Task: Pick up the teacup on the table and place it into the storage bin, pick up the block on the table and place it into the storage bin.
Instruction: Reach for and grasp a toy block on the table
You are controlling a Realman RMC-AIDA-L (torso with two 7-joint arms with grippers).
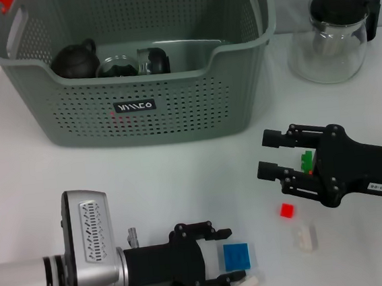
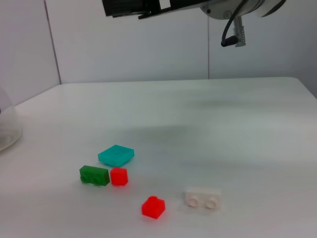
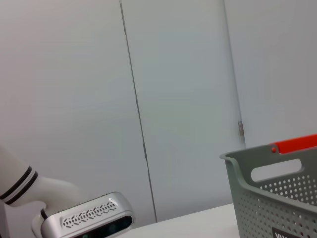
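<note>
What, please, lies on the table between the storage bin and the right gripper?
Only bare table in the head view, between the storage bin and right gripper.

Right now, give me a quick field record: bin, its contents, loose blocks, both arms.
bin: storage bin, upright at the back of the table
bin contents: dark teapot, glass cup, dark cup
blocks: red block, white block, blue block, green block
outside bin: glass teapot, to the bin's right
left gripper: low, over the blue block
right gripper: fingers open, above the green block
</note>
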